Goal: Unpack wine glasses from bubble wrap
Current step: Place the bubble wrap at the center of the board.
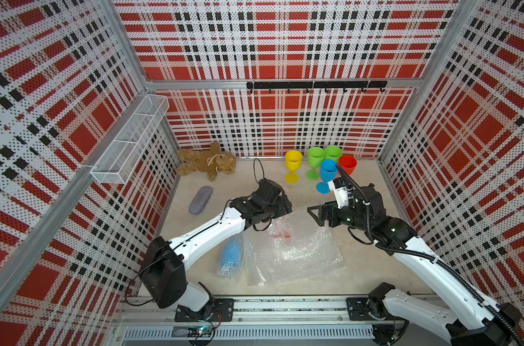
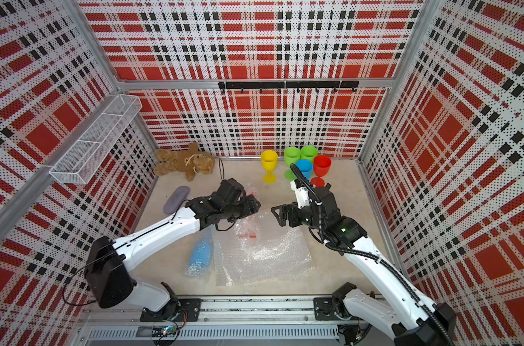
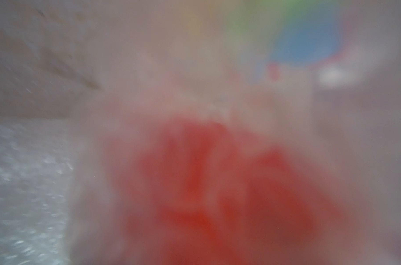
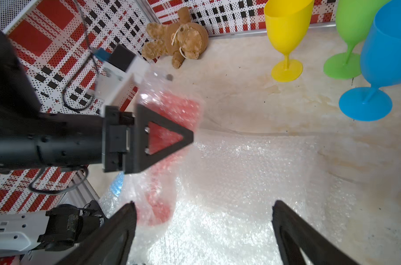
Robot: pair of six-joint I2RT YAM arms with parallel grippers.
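Note:
Five unwrapped wine glasses stand at the back right: yellow [image 1: 293, 163], two green [image 1: 315, 158] [image 1: 333, 152], blue [image 1: 328, 172] and red [image 1: 347, 164]. My left gripper [image 1: 285, 206] is opening at a red wine glass [image 4: 172, 107] still in bubble wrap, above the table; the left wrist view shows only a red blur [image 3: 217, 183]. My right gripper [image 4: 204, 220] is open just right of it, above a flat sheet of bubble wrap [image 1: 299, 254], with nothing between its fingers. A blue wine glass [image 1: 230, 254] lies wrapped beside the sheet.
A brown teddy bear [image 1: 206, 161] lies at the back left and a grey oblong case [image 1: 200, 199] near the left wall. A white wire basket [image 1: 128, 143] hangs on the left wall. A black hook rail [image 1: 314, 84] runs along the back wall.

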